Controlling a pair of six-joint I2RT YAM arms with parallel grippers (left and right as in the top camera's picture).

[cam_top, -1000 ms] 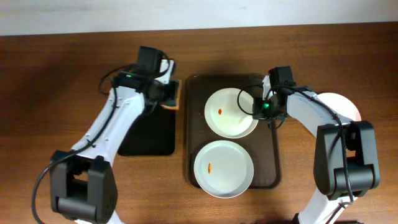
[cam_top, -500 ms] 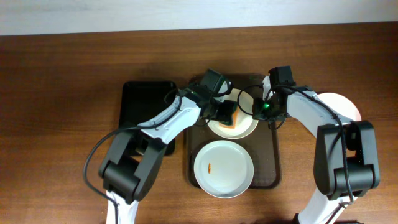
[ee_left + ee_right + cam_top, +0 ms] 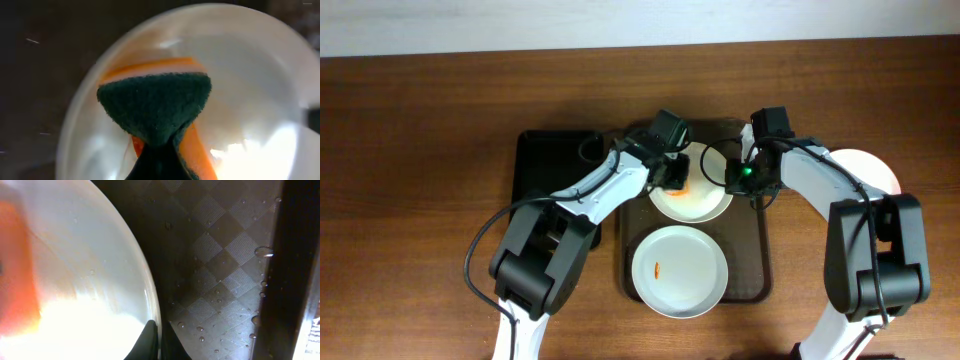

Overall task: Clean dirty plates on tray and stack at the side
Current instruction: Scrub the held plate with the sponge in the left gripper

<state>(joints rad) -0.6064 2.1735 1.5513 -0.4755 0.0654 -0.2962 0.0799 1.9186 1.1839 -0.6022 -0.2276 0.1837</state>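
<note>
Wooden tabletop [image 3: 420,150] filled the overhead view, with the brown tray [image 3: 752,250] at its middle and both arms reaching onto it. The left gripper [image 3: 676,178] was pinching a sponge [image 3: 678,185], its jaws closed on the sponge's waist. In the left wrist view the sponge [image 3: 155,107] showed a dark green scouring face over an orange body, squeezed narrow where the fingers met it. It sat directly below that gripper, on the white upper plate [image 3: 250,75].

The right gripper [image 3: 737,178] was clamped on the same upper plate [image 3: 705,205]. It gripped the rim at the edge facing it, across the plate from the left gripper. The right wrist view showed the rim [image 3: 147,300] running down between its closed jaws. An orange tint lay on the plate's far side, and droplets [image 3: 263,251] sat on the checkered tray surface just beside the fingers.

A lower plate [image 3: 680,270] lay on the tray nearer the robot than both grippers, close to the upper plate, with a small orange smear [image 3: 658,269]. A third plate [image 3: 868,168] lay off the tray, outward of the right gripper and partly hidden by that arm. A black tray [image 3: 555,190] lay outward of the left gripper
</note>
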